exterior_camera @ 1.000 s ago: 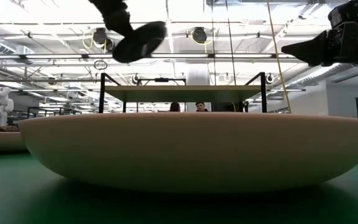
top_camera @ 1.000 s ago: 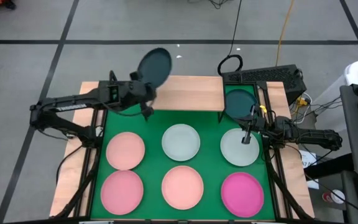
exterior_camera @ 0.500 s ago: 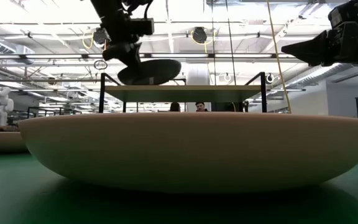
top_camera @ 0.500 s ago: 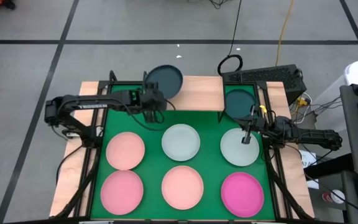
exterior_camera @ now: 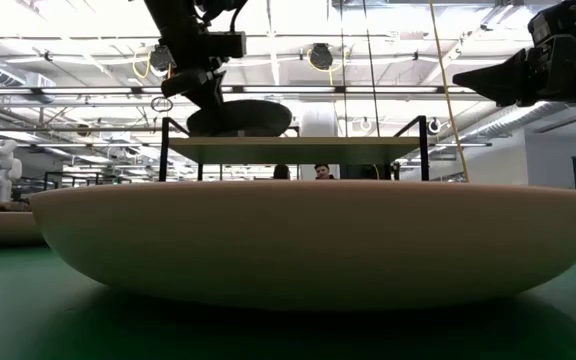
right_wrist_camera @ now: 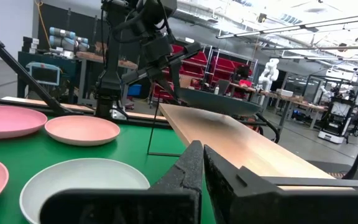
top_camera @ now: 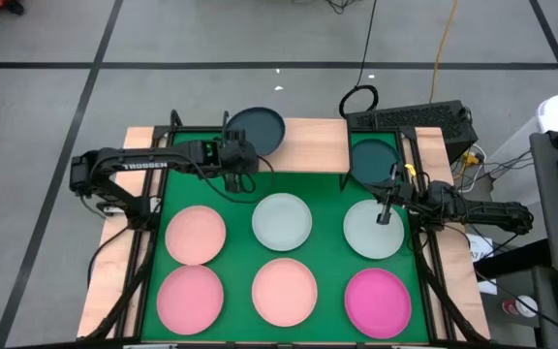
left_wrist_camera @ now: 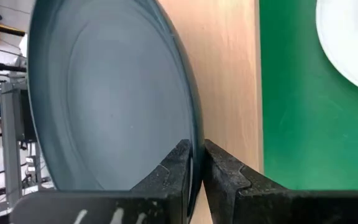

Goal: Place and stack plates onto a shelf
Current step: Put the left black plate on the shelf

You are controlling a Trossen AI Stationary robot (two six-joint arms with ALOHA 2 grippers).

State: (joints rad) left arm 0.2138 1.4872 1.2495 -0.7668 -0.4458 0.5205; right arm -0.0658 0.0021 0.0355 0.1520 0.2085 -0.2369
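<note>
My left gripper [top_camera: 241,146] is letting go of a dark teal plate [top_camera: 257,129] over the left end of the light-wood shelf [top_camera: 303,145]. In the low view the plate [exterior_camera: 240,117] is level at the shelf's top [exterior_camera: 298,148]. A second dark teal plate [top_camera: 374,160] lies just past the shelf's right end. My right gripper [top_camera: 384,215] is shut and empty, hovering over a mint-white plate [top_camera: 371,233]. A second mint-white plate [top_camera: 282,221], three pink ones [top_camera: 195,234] [top_camera: 190,298] [top_camera: 284,291] and a magenta one [top_camera: 377,301] lie on the green table. My left gripper is parting its two fingers around the dark teal plate's rim [left_wrist_camera: 194,146], one on the upper face and one under it, at the plate's near-left edge. The fingers come slanting down from the table's left. The plate is level over the shelf board [left_wrist_camera: 229,93]; whether it rests on the board I cannot tell.
The shelf's right half [top_camera: 323,145] is bare wood. Its thin black legs [exterior_camera: 165,150] stand on the green table [top_camera: 327,252]. A black keyboard [top_camera: 410,118] and cables lie beyond the far right corner. A large peach plate [exterior_camera: 298,240] fills the low view.
My left gripper has gone down to the shelf with the dark teal plate. The plate was tilted and high above the shelf's left end; now it is level at the board's top.
</note>
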